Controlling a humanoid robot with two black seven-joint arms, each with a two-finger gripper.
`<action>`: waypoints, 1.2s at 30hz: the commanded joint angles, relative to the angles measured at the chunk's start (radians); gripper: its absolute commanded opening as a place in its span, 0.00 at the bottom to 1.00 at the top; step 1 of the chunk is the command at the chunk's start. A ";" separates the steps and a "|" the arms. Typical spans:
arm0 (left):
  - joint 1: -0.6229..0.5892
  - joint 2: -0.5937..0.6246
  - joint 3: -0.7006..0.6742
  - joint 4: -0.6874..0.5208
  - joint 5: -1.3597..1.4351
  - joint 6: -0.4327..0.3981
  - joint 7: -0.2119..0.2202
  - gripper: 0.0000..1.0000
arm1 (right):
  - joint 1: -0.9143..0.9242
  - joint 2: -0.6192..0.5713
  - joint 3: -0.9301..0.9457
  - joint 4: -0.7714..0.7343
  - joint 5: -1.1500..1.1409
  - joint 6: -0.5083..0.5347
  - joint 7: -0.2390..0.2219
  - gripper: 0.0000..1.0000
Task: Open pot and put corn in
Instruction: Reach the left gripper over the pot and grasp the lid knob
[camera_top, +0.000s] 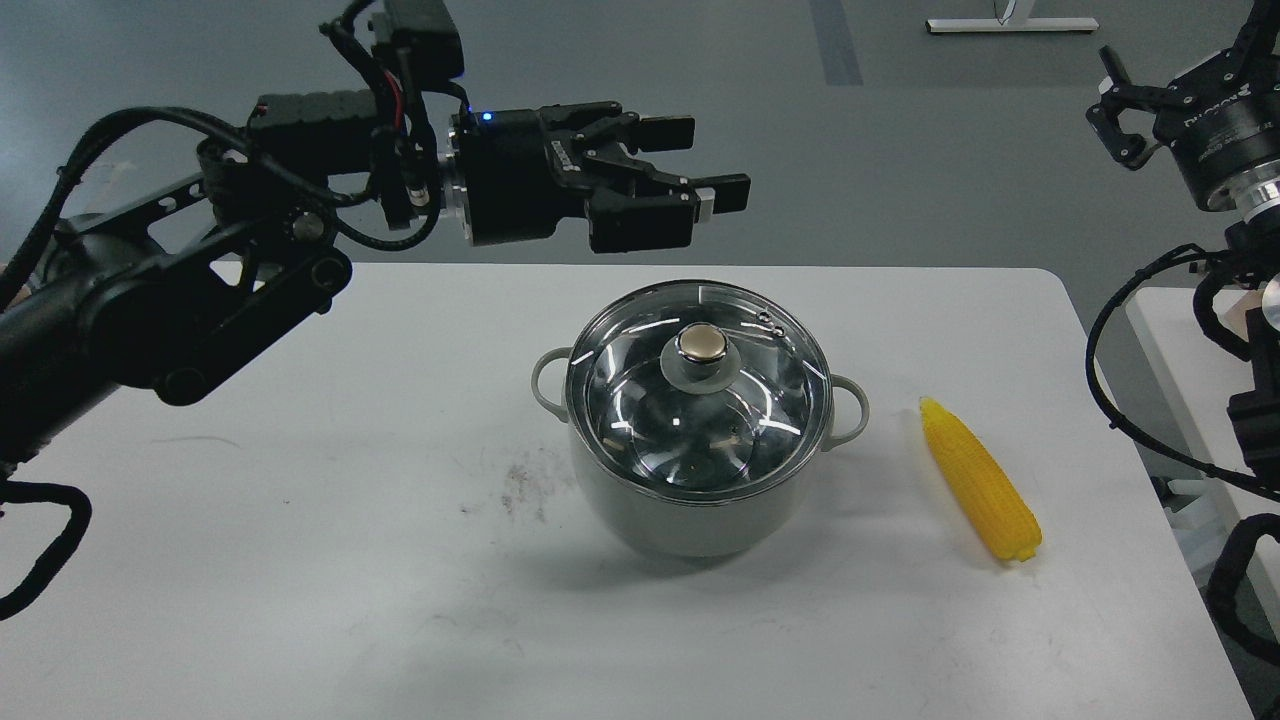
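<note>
The left gripper (705, 165) is hovering with fingers spread, empty, above and behind the pot (700, 500). The pot is sitting mid-worktop (300, 560) with its glass lid (700, 410) still on; the corn (980, 482) is lying just right of the pot. The right gripper (1125, 125), far right of the pot, is also looking open. The small knob (703, 344) could slip from a careless pinch, dropping the lid.

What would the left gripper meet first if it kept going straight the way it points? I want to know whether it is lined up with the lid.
Probably nothing: the left gripper, open, points sideways to the right, above and behind the lid knob. Depth is unclear.
</note>
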 joint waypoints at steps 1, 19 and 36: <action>0.013 0.000 0.119 0.005 0.092 0.092 -0.002 0.89 | -0.001 -0.002 0.000 0.001 0.000 0.000 0.000 1.00; 0.013 -0.023 0.329 0.117 0.206 0.297 -0.002 0.89 | -0.018 -0.007 0.003 0.009 0.000 0.000 0.000 1.00; 0.016 -0.097 0.345 0.234 0.183 0.298 -0.002 0.60 | -0.031 -0.016 0.008 0.009 0.000 0.000 0.000 1.00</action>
